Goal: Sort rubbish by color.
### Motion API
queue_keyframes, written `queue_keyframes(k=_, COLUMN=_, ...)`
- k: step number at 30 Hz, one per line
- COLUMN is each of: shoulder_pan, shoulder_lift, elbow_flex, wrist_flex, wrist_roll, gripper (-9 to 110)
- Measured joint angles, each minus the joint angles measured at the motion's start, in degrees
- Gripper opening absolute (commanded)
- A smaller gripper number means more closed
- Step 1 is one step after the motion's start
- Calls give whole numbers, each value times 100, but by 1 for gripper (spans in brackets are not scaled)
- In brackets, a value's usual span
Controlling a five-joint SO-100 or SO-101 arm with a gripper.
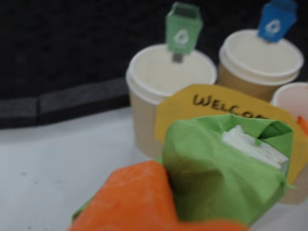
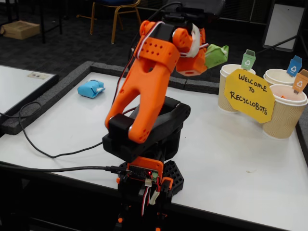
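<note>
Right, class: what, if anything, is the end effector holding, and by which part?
The end effector holds the light green crumpled paper wad in the air, short of the cups. Its exact grip point cannot be told; an orange finger covers the wad's lower left.

You have two wads of rubbish in the fixed view: one green wad (image 2: pixel 216 54) and one blue wad (image 2: pixel 91 89). The wrist view shows only the green wad (image 1: pixel 226 173).

You have three paper cups in the fixed view: one with a green tag (image 2: pixel 249 58), one with a blue tag (image 2: pixel 280 77) and one with an orange tag (image 2: pixel 284 113). That makes three tags, one per cup.

You have one yellow sign (image 2: pixel 250 95).

You have one arm (image 2: pixel 144 91) on one white table (image 2: pixel 231 163).
</note>
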Motion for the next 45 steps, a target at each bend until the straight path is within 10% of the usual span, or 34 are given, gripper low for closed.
queue_keyframes(k=22, shoulder_pan=-97, shoulder_lift=246, elbow_flex=510, wrist_flex=-193, wrist_roll=360, gripper=0)
queue_keyframes(k=45, shoulder_pan=70, shoulder_lift=-6521, elbow_flex=-3173, wrist_flex=-1872, wrist_roll=360, gripper=0)
